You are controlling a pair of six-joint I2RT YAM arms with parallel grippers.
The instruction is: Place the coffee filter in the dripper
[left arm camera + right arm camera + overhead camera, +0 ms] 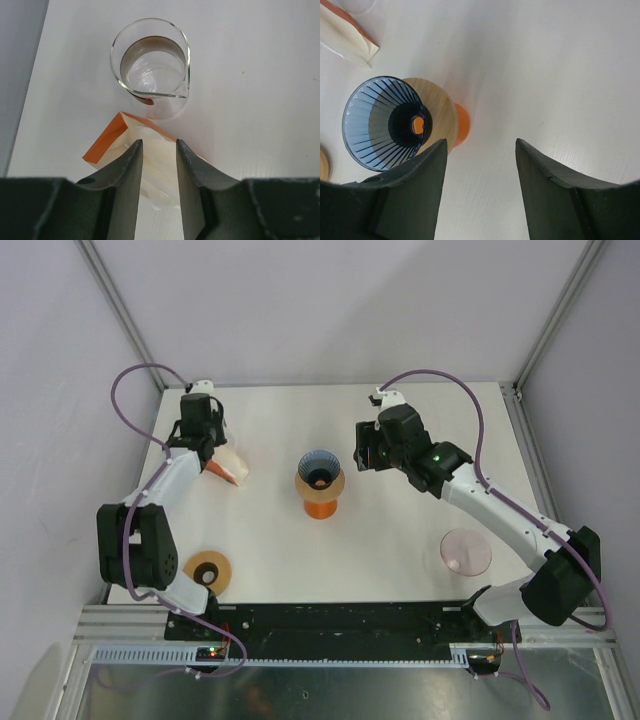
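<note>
Left claw (159,142) was down over the coffee filter (156,165) at the left of the tabletop (560,75), jaws partly closed with the cream paper still below them. It wasn't pinched yet. Filter lay flat, orange edge showing, just beside a glass beaker (150,65). Right claw (480,170) was open, empty, hovering next to the blue dripper (382,122), which sat upright on its orange stand (462,122) mid-table, well apart from the filter.
</note>
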